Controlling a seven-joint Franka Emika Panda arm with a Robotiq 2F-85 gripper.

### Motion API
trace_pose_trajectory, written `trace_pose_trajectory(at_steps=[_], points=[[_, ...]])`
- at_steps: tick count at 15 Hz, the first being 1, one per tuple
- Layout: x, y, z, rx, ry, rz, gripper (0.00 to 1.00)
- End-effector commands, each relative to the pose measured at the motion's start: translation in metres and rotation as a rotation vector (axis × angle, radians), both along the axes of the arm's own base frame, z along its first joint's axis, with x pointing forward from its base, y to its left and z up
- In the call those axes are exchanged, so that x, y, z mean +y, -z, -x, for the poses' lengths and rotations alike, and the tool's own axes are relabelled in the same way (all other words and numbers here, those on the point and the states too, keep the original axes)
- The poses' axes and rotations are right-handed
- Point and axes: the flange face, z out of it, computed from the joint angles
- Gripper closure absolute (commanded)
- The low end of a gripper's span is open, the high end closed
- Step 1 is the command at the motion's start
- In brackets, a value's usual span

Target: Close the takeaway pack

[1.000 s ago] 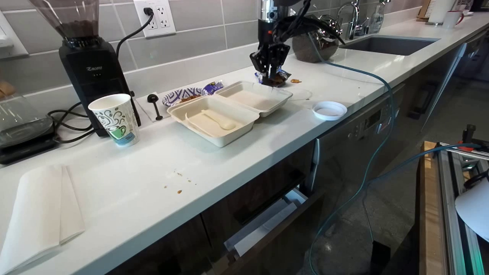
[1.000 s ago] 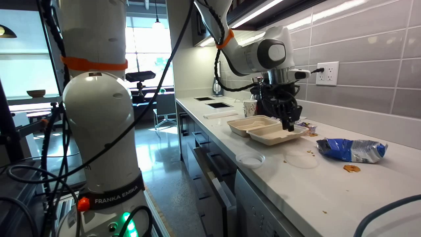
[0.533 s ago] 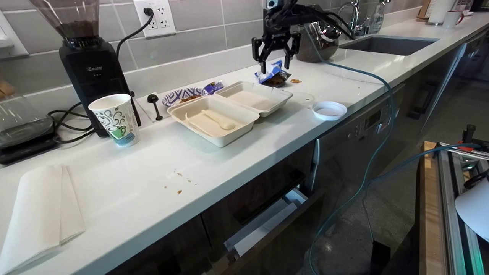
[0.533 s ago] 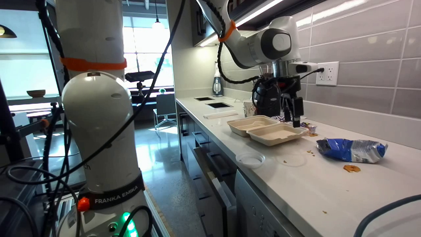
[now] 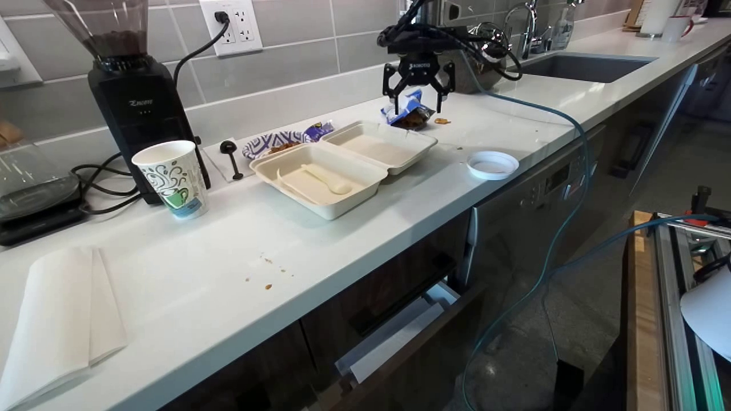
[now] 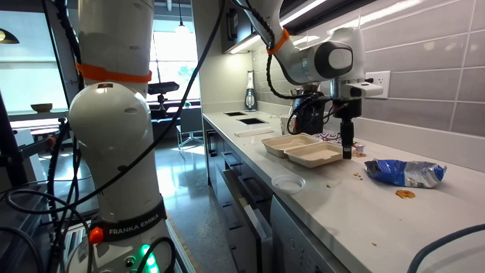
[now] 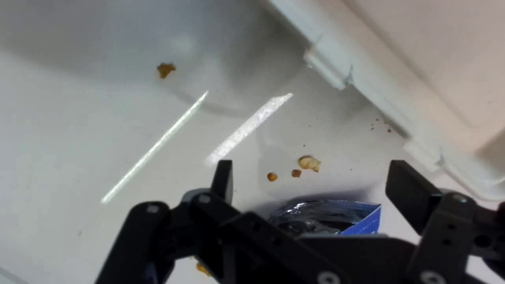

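Note:
The cream takeaway pack lies spread open on the counter, its two halves flat side by side in both exterior views. Pale cutlery rests in one half; the other half is bare. My gripper points down off the free edge of the bare half, fingers wide apart. Seen side-on, the gripper hangs by that edge, low over the counter. In the wrist view the pack's tabbed rim runs past the right finger. Only counter, crumbs and part of a bag show between the fingers; nothing is held.
A blue and silver snack bag lies close to the gripper, behind the jaws in the wrist view. A patterned plate, a paper cup, a white round lid and the tiled wall surround the pack.
My fingers have spread wide, and the wrist has turned. The gripper has moved only a little sideways, staying near the bare half's free edge. The pack has not moved.

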Motion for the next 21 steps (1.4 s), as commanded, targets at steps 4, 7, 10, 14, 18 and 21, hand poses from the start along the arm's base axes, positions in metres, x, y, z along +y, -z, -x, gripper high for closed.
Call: trace_pose_trajectory(at_steps=[4, 7, 10, 14, 18, 21], points=[[-0.009, 0.036, -0.026, 0.05, 0.294, -0.182, 0.0], [-0.016, 0.05, -0.022, 0.061, 0.42, -0.26, 0.0], [-0.025, 0.058, -0.014, 0.062, 0.545, -0.342, 0.0], [-0.04, 0.051, 0.0, 0.027, 0.677, -0.428, 0.0], [-0.043, 0.037, 0.004, -0.015, 0.699, -0.439, 0.0], [-0.039, 0.044, -0.002, 0.006, 0.694, -0.449, 0.0]])
